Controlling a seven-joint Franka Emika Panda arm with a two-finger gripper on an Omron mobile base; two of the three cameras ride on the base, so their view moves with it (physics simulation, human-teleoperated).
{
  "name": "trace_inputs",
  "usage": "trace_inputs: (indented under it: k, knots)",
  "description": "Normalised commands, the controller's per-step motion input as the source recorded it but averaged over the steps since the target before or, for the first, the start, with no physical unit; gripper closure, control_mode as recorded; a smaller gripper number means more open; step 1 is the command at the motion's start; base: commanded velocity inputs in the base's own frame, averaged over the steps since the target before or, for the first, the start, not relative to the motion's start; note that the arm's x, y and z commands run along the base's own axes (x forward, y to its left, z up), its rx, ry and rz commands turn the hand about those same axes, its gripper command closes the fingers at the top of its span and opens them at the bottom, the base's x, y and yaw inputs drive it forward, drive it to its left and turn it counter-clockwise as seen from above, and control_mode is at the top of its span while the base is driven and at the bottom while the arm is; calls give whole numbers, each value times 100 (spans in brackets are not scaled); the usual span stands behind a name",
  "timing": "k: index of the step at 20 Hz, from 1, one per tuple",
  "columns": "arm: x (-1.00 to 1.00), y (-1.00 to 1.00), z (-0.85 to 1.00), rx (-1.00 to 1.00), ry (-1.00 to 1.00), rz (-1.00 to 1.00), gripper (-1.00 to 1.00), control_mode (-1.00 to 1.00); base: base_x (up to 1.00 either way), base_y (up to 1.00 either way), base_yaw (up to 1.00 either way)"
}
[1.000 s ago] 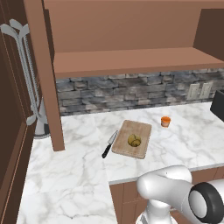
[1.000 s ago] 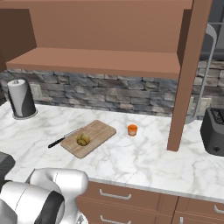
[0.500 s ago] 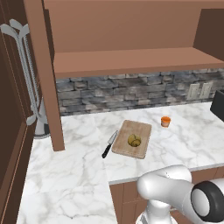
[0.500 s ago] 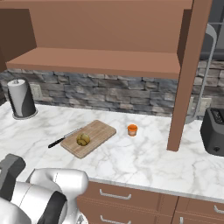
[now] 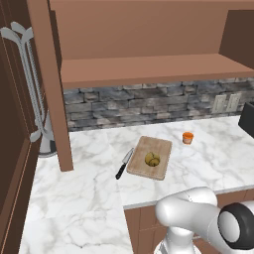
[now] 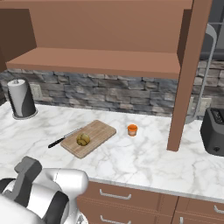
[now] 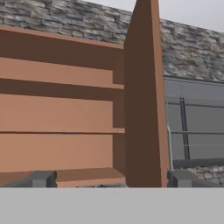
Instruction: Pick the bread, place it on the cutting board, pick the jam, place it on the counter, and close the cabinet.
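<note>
The bread [image 5: 152, 159] [image 6: 83, 139] lies on the cutting board [image 5: 159, 145] [image 6: 101, 129], near its middle. The orange jam [image 5: 187, 138] [image 6: 132, 130] stands upright on the white marble counter [image 5: 84, 198] [image 6: 140, 162], just right of the board. The cabinet [image 5: 144, 30] [image 6: 105, 30] above hangs open, a door [image 5: 49, 84] [image 6: 188, 74] at each side sticking out edge-on over the counter. In the hand view my gripper [image 7: 111, 179] is open and holds nothing. It faces the cabinet's bare shelves [image 7: 57, 109] and one door's edge [image 7: 144, 96].
A black-handled knife [image 5: 124, 164] [image 6: 63, 138] lies left of the board. A paper towel roll [image 6: 19, 98] stands at the back left and a dark toaster [image 6: 214, 131] [image 5: 247, 119] at the far right. A tall dark cupboard [image 5: 15, 99] bounds the left.
The arm has shifted low in front of the counter; a dark grey part of it has come up at the lower left of the right base view. Bread, jam and board have not moved.
</note>
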Motion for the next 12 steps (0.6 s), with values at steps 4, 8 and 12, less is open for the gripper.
trace_inputs:
  k: [4,8,12]
  knots:
    - [4,-15,0,0,-1,-1,-100,-100,0,0,0]
    - [2,-14,-3,0,-3,0,-100,-100,0,0,0]
    - [4,-14,-5,0,-2,0,-100,-100,0,0,0]
